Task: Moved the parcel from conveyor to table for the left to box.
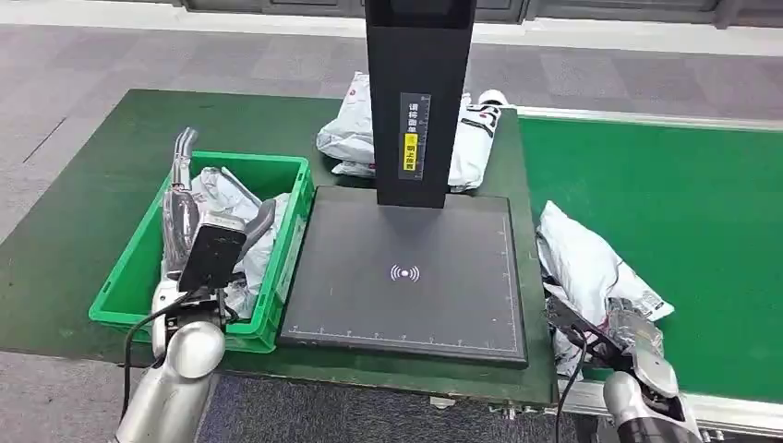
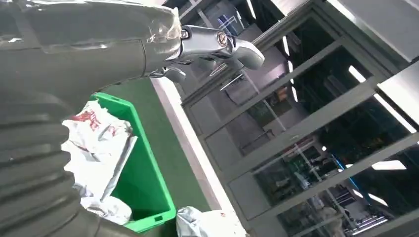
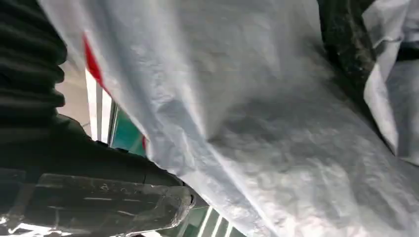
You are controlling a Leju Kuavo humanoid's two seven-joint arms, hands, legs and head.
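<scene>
From the head view, the parcel (image 1: pixel 584 268) lies on the conveyor (image 1: pixel 683 221) beside the scanner pad (image 1: pixel 406 277), your right hand (image 1: pixel 623 332) at its near end; the move looks barely begun. Left hand (image 1: pixel 185 198) hovers over the green crate (image 1: pixel 129 277), fingers spread, holding nothing. Left wrist view confirms that, showing bags inside. Right wrist view adds fingers (image 3: pixel 346 44) pressed into white wrapping, so I judge it gripped.

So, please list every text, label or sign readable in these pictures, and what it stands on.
Wireless-wave sign, no words: on the black scanner pad.
Vertical label on the black column: too small to read.
Print on the far parcel: blurred.
Red print on the parcel in the green bin: unreadable.
</scene>
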